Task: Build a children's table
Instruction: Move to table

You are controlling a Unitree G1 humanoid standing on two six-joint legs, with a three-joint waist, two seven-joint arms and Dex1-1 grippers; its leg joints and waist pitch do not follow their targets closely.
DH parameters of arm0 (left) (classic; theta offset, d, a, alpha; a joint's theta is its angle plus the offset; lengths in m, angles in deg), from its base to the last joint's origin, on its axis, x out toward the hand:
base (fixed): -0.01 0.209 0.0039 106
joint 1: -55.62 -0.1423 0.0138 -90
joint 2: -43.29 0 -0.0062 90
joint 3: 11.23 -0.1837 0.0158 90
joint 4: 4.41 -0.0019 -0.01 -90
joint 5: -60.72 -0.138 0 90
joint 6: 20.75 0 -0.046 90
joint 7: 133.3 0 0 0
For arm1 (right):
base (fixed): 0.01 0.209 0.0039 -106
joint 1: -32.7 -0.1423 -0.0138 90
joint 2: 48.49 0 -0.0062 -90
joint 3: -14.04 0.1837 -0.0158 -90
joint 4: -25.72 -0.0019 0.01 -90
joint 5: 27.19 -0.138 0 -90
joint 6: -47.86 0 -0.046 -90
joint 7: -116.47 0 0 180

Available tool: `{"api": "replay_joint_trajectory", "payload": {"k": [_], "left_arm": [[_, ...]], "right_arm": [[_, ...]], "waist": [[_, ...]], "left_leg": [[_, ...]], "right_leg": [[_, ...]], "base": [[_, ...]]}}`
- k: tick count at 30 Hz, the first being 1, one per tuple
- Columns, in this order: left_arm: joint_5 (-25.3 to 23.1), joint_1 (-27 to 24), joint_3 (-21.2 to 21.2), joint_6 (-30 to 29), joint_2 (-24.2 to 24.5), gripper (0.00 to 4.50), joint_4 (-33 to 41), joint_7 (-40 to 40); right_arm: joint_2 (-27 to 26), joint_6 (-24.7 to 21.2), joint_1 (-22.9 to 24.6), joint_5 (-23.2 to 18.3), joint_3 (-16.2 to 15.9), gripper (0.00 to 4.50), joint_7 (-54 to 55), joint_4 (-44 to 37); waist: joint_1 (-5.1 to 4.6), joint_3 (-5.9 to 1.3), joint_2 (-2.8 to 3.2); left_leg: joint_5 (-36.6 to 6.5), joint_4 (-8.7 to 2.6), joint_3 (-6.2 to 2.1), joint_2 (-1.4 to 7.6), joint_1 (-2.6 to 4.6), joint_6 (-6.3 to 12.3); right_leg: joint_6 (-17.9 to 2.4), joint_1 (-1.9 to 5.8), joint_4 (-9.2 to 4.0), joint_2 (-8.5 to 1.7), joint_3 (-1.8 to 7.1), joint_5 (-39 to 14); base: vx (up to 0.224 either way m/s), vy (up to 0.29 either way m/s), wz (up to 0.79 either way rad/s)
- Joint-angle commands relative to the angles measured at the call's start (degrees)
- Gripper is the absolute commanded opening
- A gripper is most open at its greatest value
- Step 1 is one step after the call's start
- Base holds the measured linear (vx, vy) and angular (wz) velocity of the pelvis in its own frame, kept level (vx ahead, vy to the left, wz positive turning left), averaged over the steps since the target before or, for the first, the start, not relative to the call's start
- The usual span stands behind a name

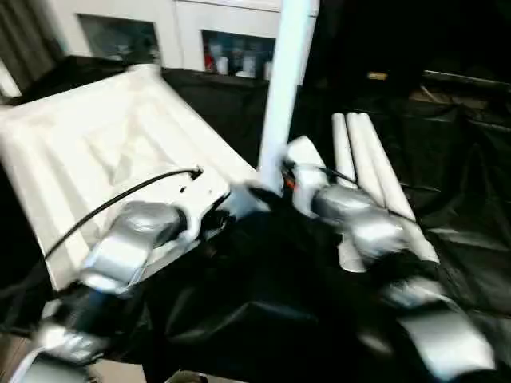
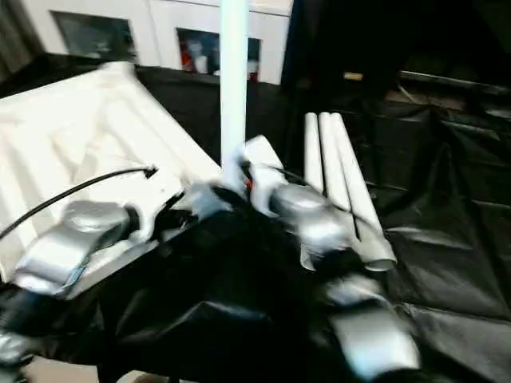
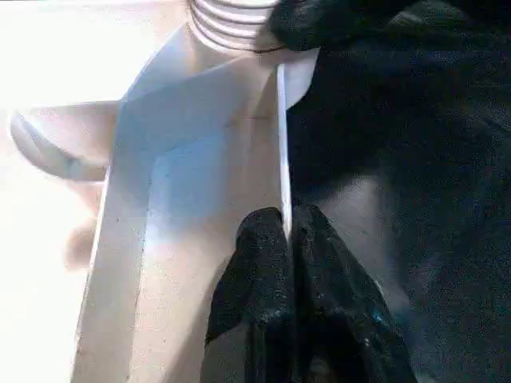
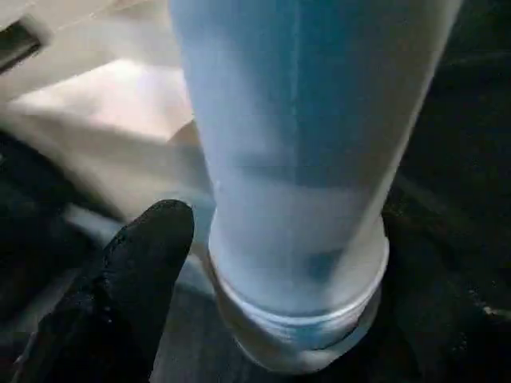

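black sheet (image 1: pixel 447 159), leg (image 1: pixel 286 88) upright in corner socket (image 4: pixel 299 339)

- Tabletop (image 1: pixel 104 152) is lying underside-up at 10 o'clock.
- One leg (image 1: pixel 285 88) is standing upright at its near-right corner.
- Three legs (image 1: pixel 369 163) are lying side by side at 2 o'clock.
- Cabinet (image 1: pixel 184 32) is standing behind at 12 o'clock.

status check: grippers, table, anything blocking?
Left gripper pinching tabletop rim. Right gripper at upright leg in near corner socket, grip unclear. Three spare legs lying right. Nothing blocking.
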Motion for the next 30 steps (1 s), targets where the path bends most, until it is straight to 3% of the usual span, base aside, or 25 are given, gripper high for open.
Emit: {"api": "replay_joint_trajectory", "payload": {"k": [1, 5, 8, 13, 17, 23, 30], "left_arm": [[3.3, -0.2, -1.0, 5.0, 0.5, 0.00, 3.8, -5.5], [4.2, -1.4, -1.5, 6.7, 3.3, 0.00, 4.6, -9.5], [4.7, -1.7, -1.3, 7.5, 4.3, 0.00, 4.6, -10.8], [4.8, -2.1, -1.1, 9.0, 5.2, 0.00, 4.2, -12.1], [4.6, -2.1, -1.2, 9.8, 5.4, 0.00, 3.8, -12.5], [4.4, -2.2, -1.3, 10.3, 5.4, 0.00, 3.5, -12.8], [4.0, -2.3, -1.5, 11.0, 5.4, 0.00, 2.9, -12.9]], "right_arm": [[1.8, -0.5, 0.8, -1.5, -0.8, 3.86, -4.9, -3.4], [5.2, -1.5, 2.5, -2.6, -1.5, 3.86, -10.2, -6.9], [7.0, -2.7, 3.9, -3.2, -2.3, 3.86, -12.5, -9.6], [8.0, -2.9, 5.3, -2.7, -3.8, 3.86, -14.6, -11.5], [7.9, -2.9, 5.7, -2.2, -4.7, 3.86, -14.8, -11.9], [7.1, -2.9, 5.6, -2.1, -5.1, 3.23, -13.9, -11.1], [6.6, -3.0, 6.4, -1.7, -5.8, 2.81, -13.0, -11.4]], "waist": [[0.20, -5.27, 1.05], [0.95, -5.35, 1.09], [1.20, -5.36, 1.05], [1.36, -5.35, 0.90], [1.36, -5.49, 0.93], [1.67, -5.83, 0.82], [1.92, -5.86, 0.82]], "left_leg": [[0.3, -2.42, 0.08, 2.02, 0.35, 5.88], [-1.1, -2.30, 0.26, 2.11, 0.65, 5.27], [-2.1, -2.30, 0.16, 2.14, 0.47, 4.05], [-4.6, -2.20, 0.09, 2.06, 0.30, 2.26], [-4.3, -2.07, 0.02, 2.07, 0.29, 1.73], [-2.2, -1.71, 0.10, 1.97, 0.23, 2.32], [-2.3, -1.64, 0.05, 1.95, 0.12, 2.10]], "right_leg": [[-17.3, 4.47, -2.15, -4.54, 3.24, 9.5], [-17.2, 4.22, -2.16, -4.43, 3.26, 7.3], [-16.4, 4.35, -2.11, -4.50, 3.29, 5.2], [-15.3, 4.36, -2.33, -4.62, 3.34, 0.5], [-14.8, 4.24, -2.18, -4.50, 3.24, -0.1], [-15.3, 4.23, -1.70, -4.39, 3.22, 3.5], [-14.9, 4.29, -1.63, -4.48, 3.18, 2.8]], "base": [[0.000, 0.000, 0.00], [0.000, 0.000, 0.00], [0.000, 0.000, 0.00], [0.000, 0.000, 0.00], [0.000, 0.000, 0.00], [0.000, 0.000, 0.00], [0.000, 0.000, 0.00]]}}
